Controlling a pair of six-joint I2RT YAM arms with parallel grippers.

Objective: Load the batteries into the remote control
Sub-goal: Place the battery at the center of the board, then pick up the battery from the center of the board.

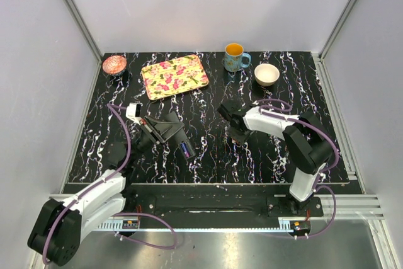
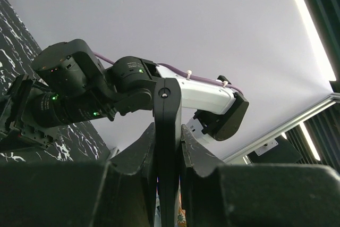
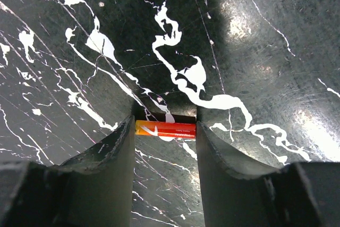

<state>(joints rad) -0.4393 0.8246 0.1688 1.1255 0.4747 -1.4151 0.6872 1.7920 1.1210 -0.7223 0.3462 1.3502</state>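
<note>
One red battery (image 3: 170, 129) spans the right gripper (image 3: 166, 131), its fingers grasping it end to end, low over the marbled desk (image 3: 239, 51). At 9 o'clock from it, the left gripper (image 2: 168, 129) has its fingers clenched on the black remote control (image 2: 168, 104), held edge-on.

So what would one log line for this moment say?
left end effector: shut on remote control | right end effector: shut on battery by its ends | battery apart from remote control

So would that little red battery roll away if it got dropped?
Probably: the battery looks round and smooth, so it could roll on the flat table. It seems stiff too, straight though the right gripper pinches its ends.
</note>
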